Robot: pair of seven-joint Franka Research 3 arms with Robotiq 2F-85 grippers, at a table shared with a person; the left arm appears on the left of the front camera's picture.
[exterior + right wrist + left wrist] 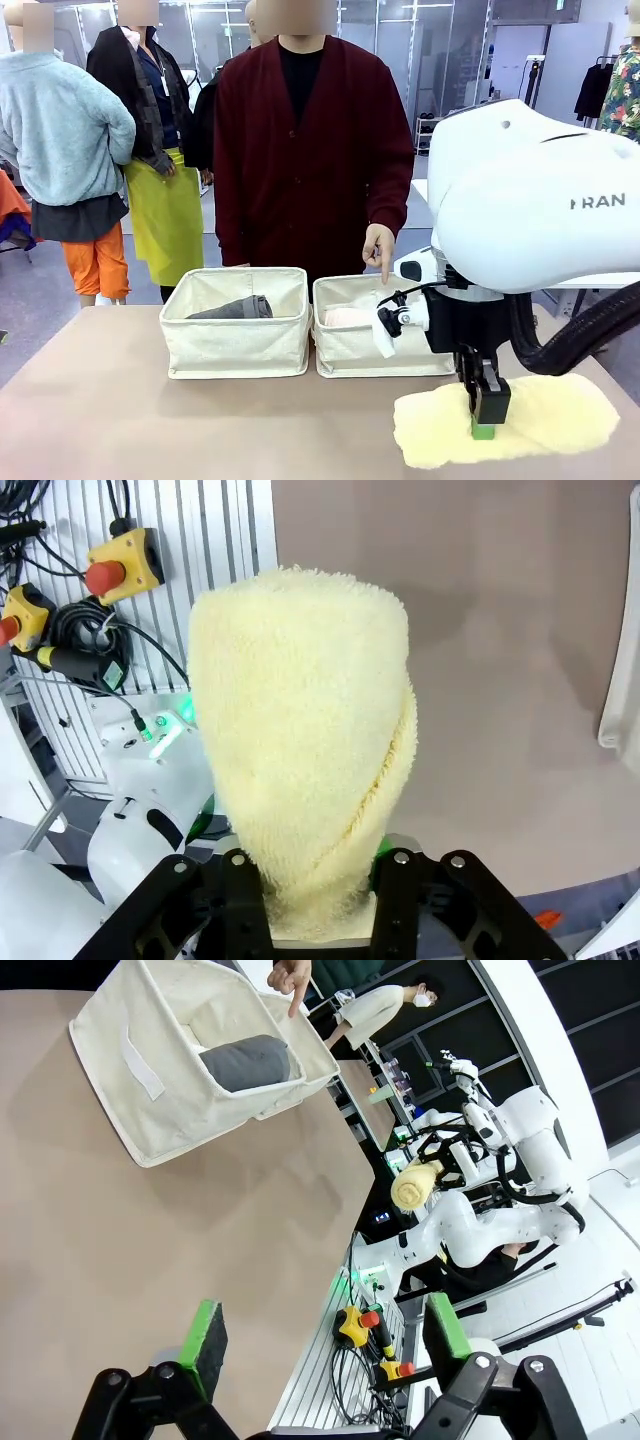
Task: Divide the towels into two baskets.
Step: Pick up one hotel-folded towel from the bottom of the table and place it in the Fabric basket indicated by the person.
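Towel, pale yellow, is held up above the counter at about five o'clock, with the right pincer clamped on it from above (in the right wrist view the roll rises between the black fingers). The left pincer hangs with its pads apart, holding nothing. A dark grey towel sits in the left basket; a pale pink one lies in the right basket, where a person's hand points down.

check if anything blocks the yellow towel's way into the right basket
Nothing lies on the table between the yellow towel, held by the right gripper, and the right basket. The person's hand points over its far rim.
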